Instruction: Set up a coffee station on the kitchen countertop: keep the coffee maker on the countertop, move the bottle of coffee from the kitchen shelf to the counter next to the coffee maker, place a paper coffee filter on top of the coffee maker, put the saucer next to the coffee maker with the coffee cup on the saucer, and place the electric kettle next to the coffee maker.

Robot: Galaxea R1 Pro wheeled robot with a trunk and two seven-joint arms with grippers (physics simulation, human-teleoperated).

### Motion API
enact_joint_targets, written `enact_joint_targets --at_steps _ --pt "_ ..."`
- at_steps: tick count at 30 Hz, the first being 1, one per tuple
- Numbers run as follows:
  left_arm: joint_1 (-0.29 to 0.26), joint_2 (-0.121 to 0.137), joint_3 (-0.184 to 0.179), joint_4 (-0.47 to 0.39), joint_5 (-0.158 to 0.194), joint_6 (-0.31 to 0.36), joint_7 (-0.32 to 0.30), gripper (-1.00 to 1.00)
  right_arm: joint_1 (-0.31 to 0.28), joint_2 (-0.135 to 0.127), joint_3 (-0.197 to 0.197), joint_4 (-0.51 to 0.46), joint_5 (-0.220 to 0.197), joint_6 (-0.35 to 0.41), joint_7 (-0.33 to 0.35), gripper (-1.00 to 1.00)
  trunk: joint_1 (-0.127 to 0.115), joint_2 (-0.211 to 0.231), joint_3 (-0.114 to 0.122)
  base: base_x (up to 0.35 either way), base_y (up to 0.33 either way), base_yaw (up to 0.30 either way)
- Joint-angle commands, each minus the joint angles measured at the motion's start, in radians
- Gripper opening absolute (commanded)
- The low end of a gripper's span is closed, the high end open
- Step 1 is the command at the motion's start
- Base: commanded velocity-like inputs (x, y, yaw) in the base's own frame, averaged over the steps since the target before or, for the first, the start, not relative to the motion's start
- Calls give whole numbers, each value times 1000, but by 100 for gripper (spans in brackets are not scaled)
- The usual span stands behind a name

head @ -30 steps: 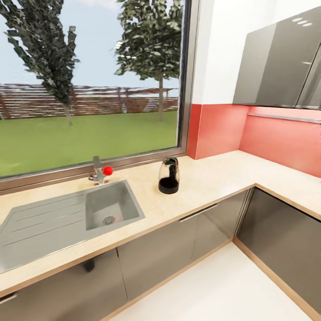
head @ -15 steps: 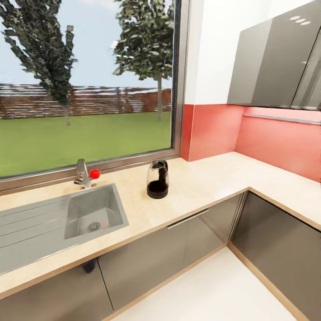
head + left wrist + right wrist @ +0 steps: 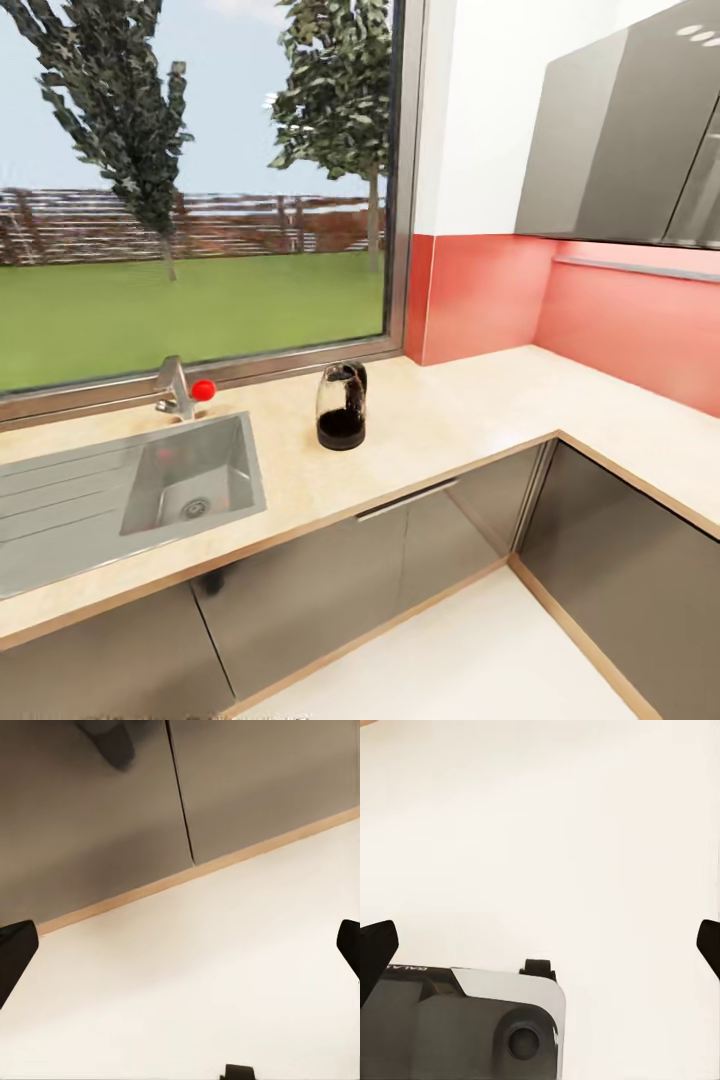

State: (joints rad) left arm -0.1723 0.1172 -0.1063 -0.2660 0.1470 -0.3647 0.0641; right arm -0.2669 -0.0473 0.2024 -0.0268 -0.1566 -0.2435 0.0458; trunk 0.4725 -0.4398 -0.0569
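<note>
the kettle (image 3: 342, 407) stands upright on the worktop (image 3: 470, 410), well ahead of both claws (image 3: 180, 945) (image 3: 540, 945), spread wide, empty, floorward.

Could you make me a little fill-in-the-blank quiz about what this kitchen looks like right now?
1. The kettle stands on the ____, between the sink and the corner.
2. The knob on the tap is coloured ____.
3. The wall behind the worktop is coloured ____.
4. Both the left pincer and the right pincer are ____, holding nothing.

Missing words: worktop; red; red; open
</note>
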Motion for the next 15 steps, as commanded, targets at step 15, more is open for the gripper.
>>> enact_joint_targets --at_steps 15 --pt "-1 1 -9 1 8 -3 5 100 0 0 6 1 -11 -3 5 100 1 -2 -2 -13 -271 274"
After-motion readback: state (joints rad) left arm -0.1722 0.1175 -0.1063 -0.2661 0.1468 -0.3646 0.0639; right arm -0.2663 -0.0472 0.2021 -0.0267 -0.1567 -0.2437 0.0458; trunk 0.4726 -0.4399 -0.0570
